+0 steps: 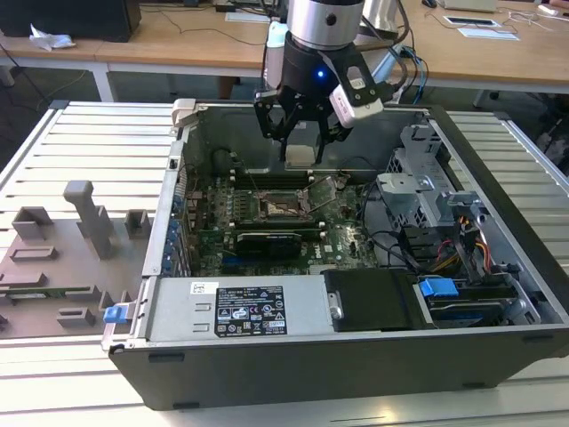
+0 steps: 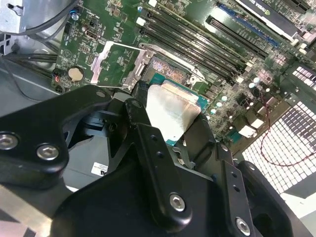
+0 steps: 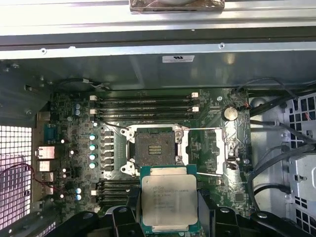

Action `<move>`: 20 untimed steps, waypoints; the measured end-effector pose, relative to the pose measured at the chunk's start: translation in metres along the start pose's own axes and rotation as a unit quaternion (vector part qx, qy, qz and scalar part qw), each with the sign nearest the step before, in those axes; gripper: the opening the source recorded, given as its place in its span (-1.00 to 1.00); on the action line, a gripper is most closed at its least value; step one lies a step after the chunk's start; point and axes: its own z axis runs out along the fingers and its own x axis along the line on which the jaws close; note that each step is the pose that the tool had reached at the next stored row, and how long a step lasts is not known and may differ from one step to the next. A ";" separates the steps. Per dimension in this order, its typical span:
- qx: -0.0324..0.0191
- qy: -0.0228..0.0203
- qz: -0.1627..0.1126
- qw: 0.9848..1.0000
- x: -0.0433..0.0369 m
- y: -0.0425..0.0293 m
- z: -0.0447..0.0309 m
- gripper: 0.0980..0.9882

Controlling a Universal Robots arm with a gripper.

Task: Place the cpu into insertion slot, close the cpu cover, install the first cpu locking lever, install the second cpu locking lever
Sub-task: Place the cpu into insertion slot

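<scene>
The arm (image 1: 325, 20) ends in a polished silver-grey cylinder; beneath it sits a black housing with a small blue light (image 1: 318, 75) glowing on its face; a white box-shaped module (image 1: 357, 98) is fixed at one side; dark cables (image 1: 402, 55) trail off behind it. The gripper (image 1: 300, 140) is matte black, built of angular linked bars (image 2: 158, 163); in the second wrist view round silver screws (image 2: 177, 201) mark the joints; a small white label (image 2: 99, 169) sits on the computer case's inner wall.
</scene>
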 end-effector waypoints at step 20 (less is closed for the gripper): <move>0.000 0.000 0.000 1.000 -0.0003 -0.0012 0.0139 0.00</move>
